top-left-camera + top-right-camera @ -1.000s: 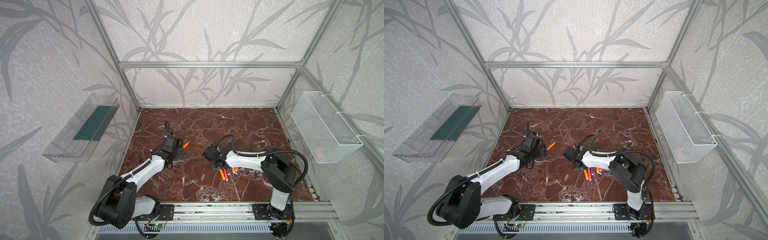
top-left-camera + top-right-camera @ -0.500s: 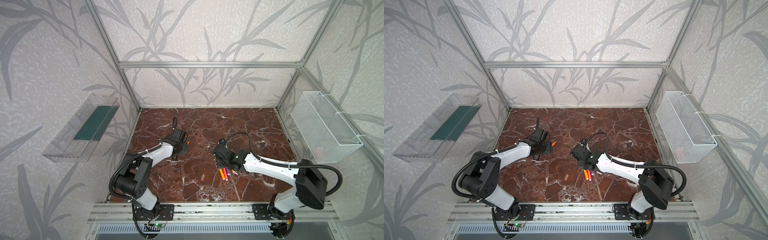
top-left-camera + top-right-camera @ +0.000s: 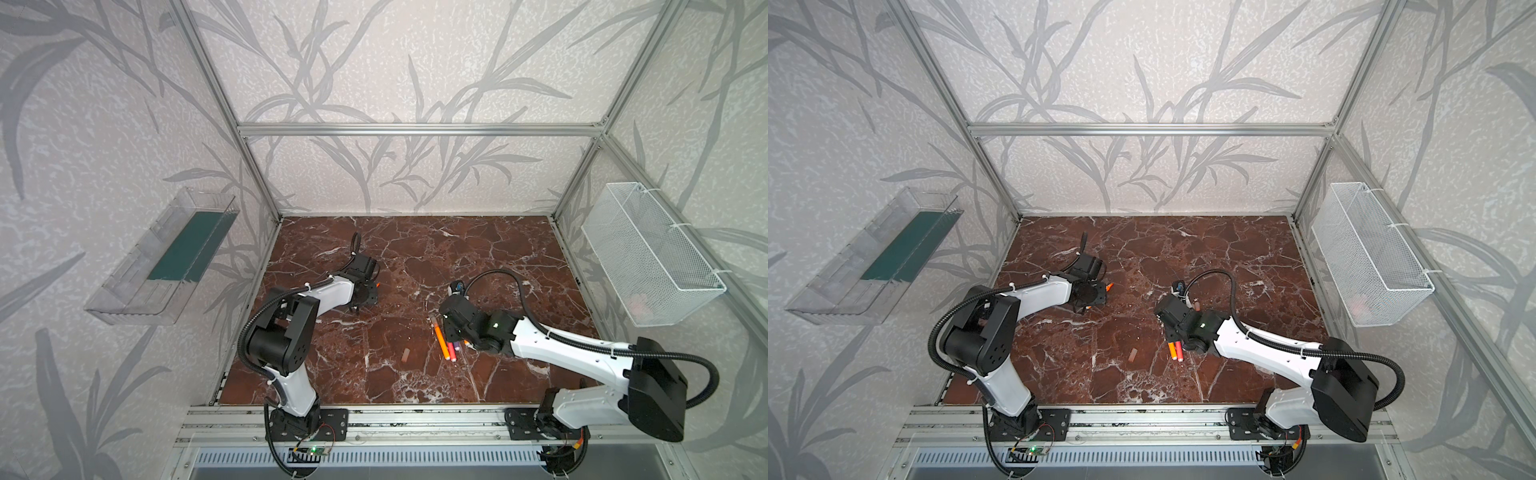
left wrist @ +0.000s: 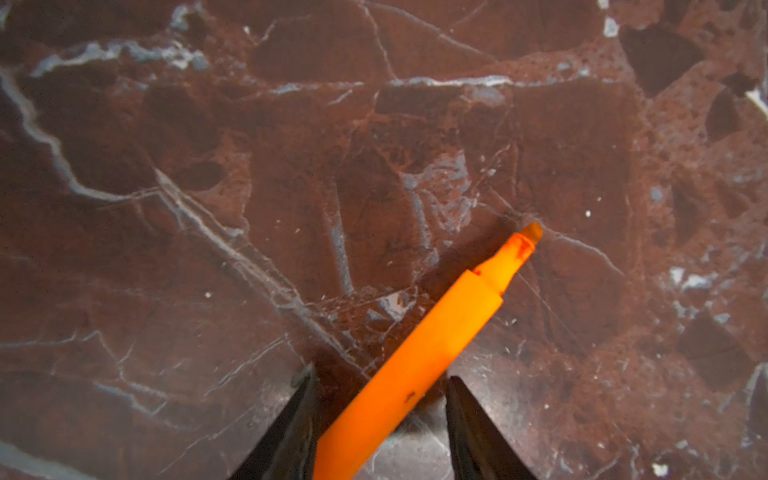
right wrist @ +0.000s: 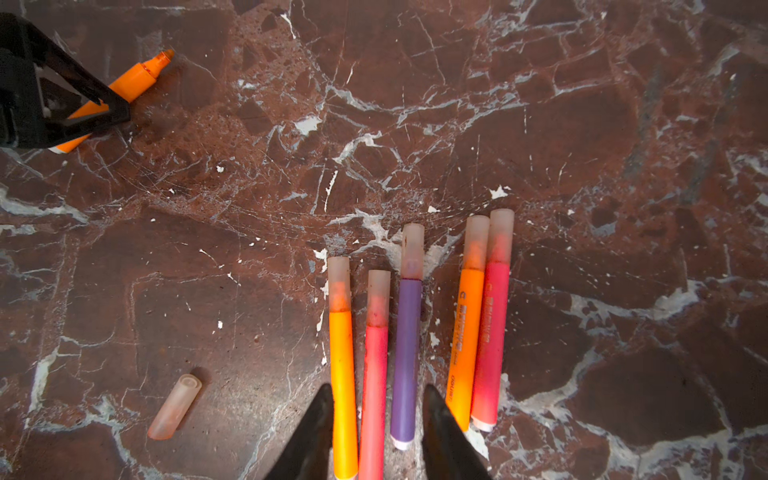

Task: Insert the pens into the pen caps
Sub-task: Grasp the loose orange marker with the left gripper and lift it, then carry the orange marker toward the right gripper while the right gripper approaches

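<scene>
An uncapped orange pen (image 4: 419,345) lies on the marble floor, its tip poking out past my left gripper (image 3: 365,297) in both top views. In the left wrist view my left gripper (image 4: 380,374) straddles it, jaws narrow, with a thin gap still showing on one side. Several capped pens lie side by side: orange (image 5: 343,365), pink (image 5: 376,353), purple (image 5: 407,345). My right gripper (image 5: 376,392) hovers just above them, open and holding nothing. One loose pen cap (image 5: 174,407) lies alone, also visible as a pen cap (image 3: 405,354) in a top view.
A clear plastic tray (image 3: 166,266) hangs on the left wall and a white wire basket (image 3: 648,257) on the right wall. Aluminium frame posts stand at the floor's corners. The two grippers are well apart.
My left gripper has dropped over the uncapped orange pen and its jaws have narrowed around it. My right gripper has drawn back to the right, over the row of capped pens, opening slightly.
</scene>
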`<action>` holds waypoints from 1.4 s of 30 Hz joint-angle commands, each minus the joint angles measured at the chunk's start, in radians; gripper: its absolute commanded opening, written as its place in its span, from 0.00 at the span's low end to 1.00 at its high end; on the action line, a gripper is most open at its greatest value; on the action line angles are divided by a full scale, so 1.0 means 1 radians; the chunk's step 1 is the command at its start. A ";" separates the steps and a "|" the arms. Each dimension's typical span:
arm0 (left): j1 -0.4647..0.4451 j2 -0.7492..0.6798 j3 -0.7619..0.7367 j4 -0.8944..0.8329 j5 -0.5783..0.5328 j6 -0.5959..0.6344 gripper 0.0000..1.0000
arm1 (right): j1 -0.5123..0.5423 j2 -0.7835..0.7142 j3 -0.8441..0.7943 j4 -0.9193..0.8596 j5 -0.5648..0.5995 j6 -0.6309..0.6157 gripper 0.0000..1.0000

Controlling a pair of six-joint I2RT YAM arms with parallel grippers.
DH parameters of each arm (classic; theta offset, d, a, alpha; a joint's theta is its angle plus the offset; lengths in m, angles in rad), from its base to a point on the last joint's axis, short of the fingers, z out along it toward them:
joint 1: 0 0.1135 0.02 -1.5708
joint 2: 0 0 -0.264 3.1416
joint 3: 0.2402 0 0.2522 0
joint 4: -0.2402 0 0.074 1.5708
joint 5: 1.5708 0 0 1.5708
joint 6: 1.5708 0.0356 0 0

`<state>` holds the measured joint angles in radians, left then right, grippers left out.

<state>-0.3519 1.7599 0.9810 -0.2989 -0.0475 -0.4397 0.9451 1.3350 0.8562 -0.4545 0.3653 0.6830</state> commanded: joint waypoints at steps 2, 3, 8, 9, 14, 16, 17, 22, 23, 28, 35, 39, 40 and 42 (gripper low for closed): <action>-0.016 0.002 -0.035 -0.036 0.001 -0.015 0.35 | -0.003 -0.038 -0.021 0.019 0.005 0.007 0.36; -0.019 -0.001 -0.036 -0.039 -0.002 -0.016 0.34 | -0.003 -0.044 -0.024 0.020 -0.001 0.010 0.36; -0.061 -0.003 -0.047 -0.055 -0.051 -0.032 0.28 | -0.003 -0.071 -0.051 0.037 -0.013 0.017 0.36; -0.072 -0.003 -0.049 -0.057 -0.068 -0.035 0.28 | -0.003 -0.080 -0.058 0.038 -0.016 0.018 0.36; -0.106 -0.008 -0.054 -0.070 -0.100 -0.056 0.23 | -0.004 -0.138 -0.100 0.061 -0.010 0.032 0.37; -0.116 -0.015 -0.057 -0.072 -0.107 -0.062 0.20 | -0.003 -0.172 -0.112 0.059 -0.023 0.032 0.37; -0.120 -0.016 -0.057 -0.074 -0.116 -0.061 0.17 | -0.004 -0.193 -0.118 0.059 -0.030 0.031 0.37; -0.124 0.003 -0.041 -0.091 -0.139 -0.059 0.03 | -0.003 -0.327 -0.183 0.136 -0.046 0.012 0.40; -0.125 0.006 -0.042 -0.081 -0.138 -0.058 0.01 | -0.004 -0.355 -0.193 0.139 -0.044 0.004 0.41; -0.134 0.005 -0.047 -0.044 -0.094 -0.069 0.00 | -0.005 -0.471 -0.218 0.093 0.006 0.001 0.44; -0.167 -0.043 -0.029 -0.053 -0.073 -0.063 0.00 | -0.016 -0.511 -0.244 0.179 0.048 0.003 0.53; -0.169 -0.130 -0.055 -0.041 -0.056 -0.068 0.00 | -0.019 -0.429 -0.243 0.375 0.021 -0.003 0.57; -0.170 -0.151 -0.063 -0.036 -0.045 -0.068 0.00 | -0.019 -0.400 -0.239 0.419 0.011 0.004 0.57; -0.171 -0.201 -0.086 -0.013 -0.005 -0.066 0.00 | -0.019 -0.310 -0.233 0.535 -0.034 0.019 0.58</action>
<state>-0.5213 1.6371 0.9176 -0.3141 -0.0990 -0.4915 0.9318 0.9447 0.6193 -0.1219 0.3725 0.6952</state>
